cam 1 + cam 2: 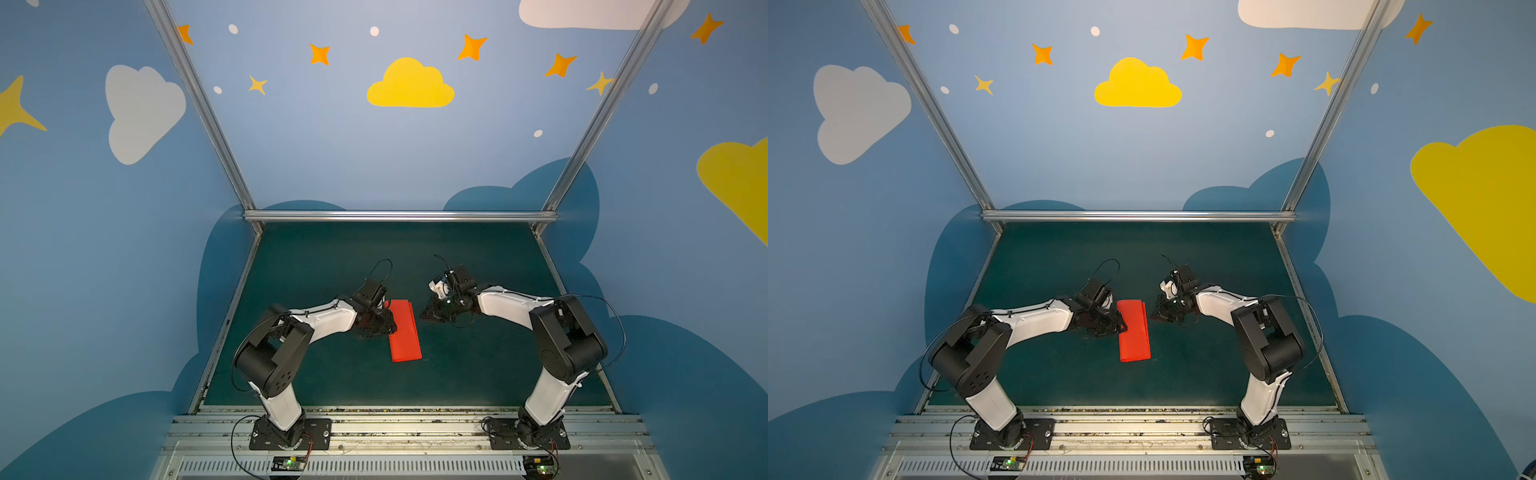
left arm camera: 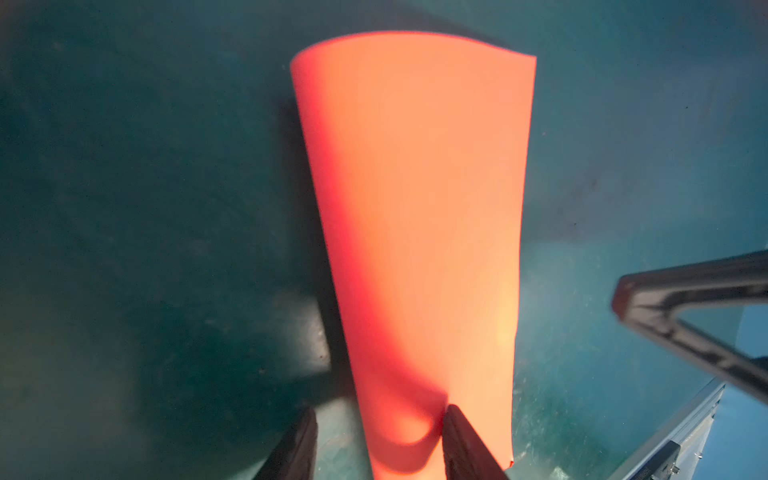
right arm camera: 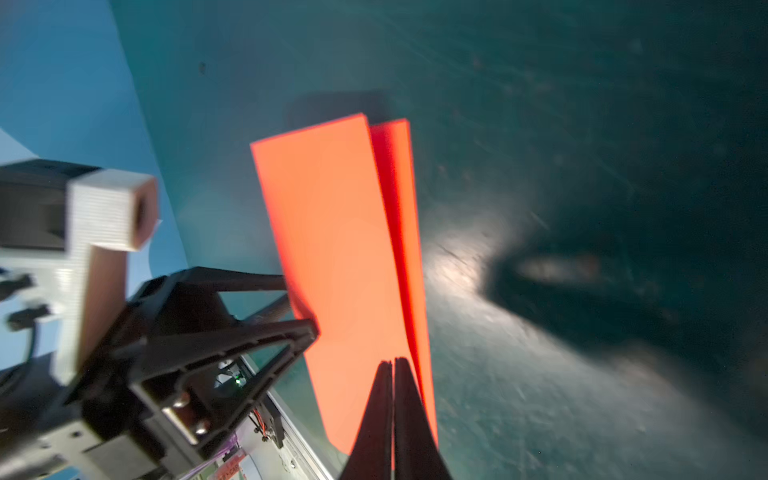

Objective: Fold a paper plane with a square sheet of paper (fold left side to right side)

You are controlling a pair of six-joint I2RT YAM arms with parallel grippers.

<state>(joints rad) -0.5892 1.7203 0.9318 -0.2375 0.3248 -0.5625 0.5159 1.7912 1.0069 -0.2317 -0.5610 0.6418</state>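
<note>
1. Blue walls point(image 1: 124, 270) painted with clouds and stars enclose a dark green worktop point(image 1: 478, 257).
2. Square sheet of paper point(image 1: 405, 332), folded into a narrow red strip, lies mid-frame in both top views.
3. Left fingers point(image 2: 461, 432) stand apart, straddling its left edge.
4. Right fingers point(image 3: 384, 399) are pressed together, just right of it.

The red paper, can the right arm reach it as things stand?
Probably yes. The right gripper, shut, is just beside the red paper, with only bare mat between them. The left gripper is at the paper's opposite edge, not in the way.
</note>
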